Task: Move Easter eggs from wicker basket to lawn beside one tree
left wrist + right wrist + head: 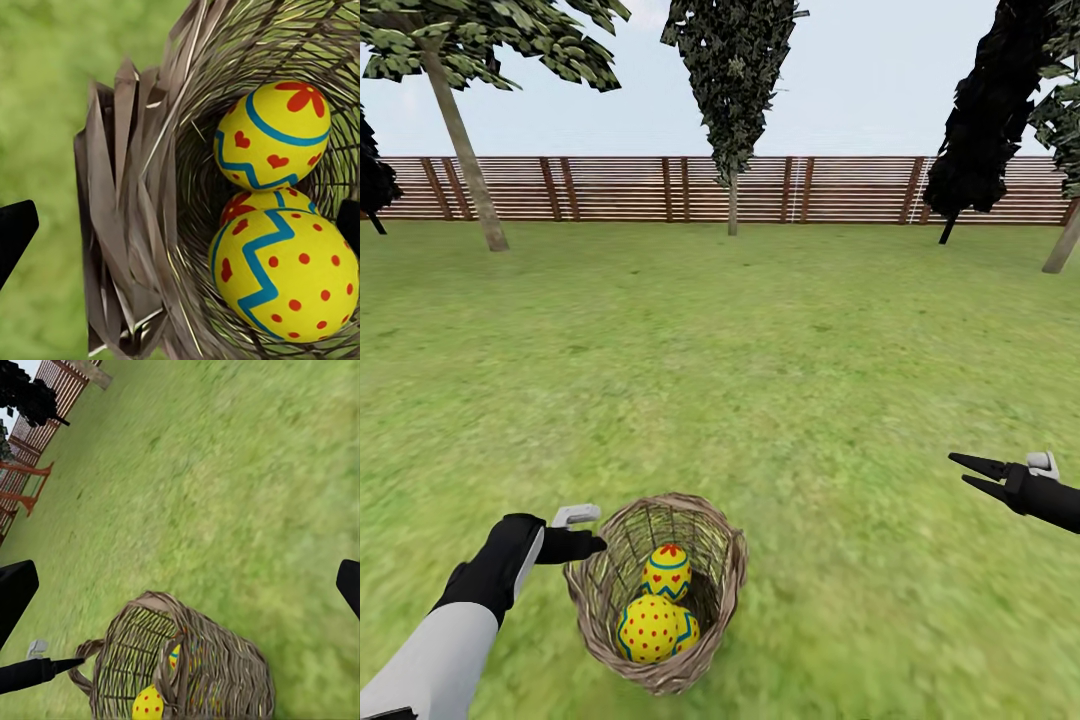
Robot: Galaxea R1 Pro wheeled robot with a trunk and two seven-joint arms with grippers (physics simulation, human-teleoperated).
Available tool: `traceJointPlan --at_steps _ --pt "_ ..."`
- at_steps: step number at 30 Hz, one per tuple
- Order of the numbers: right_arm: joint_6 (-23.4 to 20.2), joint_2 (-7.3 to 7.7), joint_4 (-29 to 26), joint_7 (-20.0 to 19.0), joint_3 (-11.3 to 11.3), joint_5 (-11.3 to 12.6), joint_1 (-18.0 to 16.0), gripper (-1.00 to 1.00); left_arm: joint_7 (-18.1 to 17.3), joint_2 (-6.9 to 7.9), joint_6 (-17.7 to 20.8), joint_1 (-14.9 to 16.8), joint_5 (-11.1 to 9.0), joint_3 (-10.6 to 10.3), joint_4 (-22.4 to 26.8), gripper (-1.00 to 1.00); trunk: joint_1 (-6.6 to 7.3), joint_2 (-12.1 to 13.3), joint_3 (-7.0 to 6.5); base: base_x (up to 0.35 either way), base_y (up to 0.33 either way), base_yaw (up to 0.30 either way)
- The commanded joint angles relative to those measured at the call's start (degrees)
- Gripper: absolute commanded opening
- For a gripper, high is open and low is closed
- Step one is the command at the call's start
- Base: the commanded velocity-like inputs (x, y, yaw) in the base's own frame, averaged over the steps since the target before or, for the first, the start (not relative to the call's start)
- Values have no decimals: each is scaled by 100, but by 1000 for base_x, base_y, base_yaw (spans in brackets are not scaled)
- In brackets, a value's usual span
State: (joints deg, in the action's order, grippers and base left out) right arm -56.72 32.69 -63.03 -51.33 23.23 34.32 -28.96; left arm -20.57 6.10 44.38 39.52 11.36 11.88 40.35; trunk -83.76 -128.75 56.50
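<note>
The wicker basket stands on the lawn close in front of me. Three Easter eggs lie in it: a flower-topped egg, a dotted egg and a third egg mostly hidden behind it. In the left wrist view the eggs are stacked inside the basket's rim. My left gripper is open at the basket's left rim, one finger outside and one over the eggs. My right gripper hangs open over grass to the right, apart from the basket.
A pale-trunked tree leans at the far left and another trunk shows at the right edge. Dark conifers stand before the slatted fence. Open grass lies between me and them.
</note>
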Motion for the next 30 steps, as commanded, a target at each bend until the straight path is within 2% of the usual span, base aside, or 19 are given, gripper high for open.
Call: traceJointPlan --at_steps 1,19,27,28,30 --pt "-23 0 1 -26 6 -13 -4 100 -53 -4 18 3 59 23 7 100 -22 -44 24 0 0 0" --pt "-18 3 -7 -34 6 -21 -4 100 -53 3 26 3 59 19 8 100 -417 -766 347 0 0 0" --pt "-16 0 -8 -27 6 -21 -5 100 -54 -3 36 3 58 19 0 100 -417 -766 347 0 0 0" --pt "-17 0 -8 -27 6 -21 -4 100 -55 -3 31 3 54 19 -4 -100 -417 -766 347 0 0 0" --pt "-15 0 -6 -26 6 -21 -6 100 -56 2 28 3 49 22 -5 -100 -417 -766 347 0 0 0"
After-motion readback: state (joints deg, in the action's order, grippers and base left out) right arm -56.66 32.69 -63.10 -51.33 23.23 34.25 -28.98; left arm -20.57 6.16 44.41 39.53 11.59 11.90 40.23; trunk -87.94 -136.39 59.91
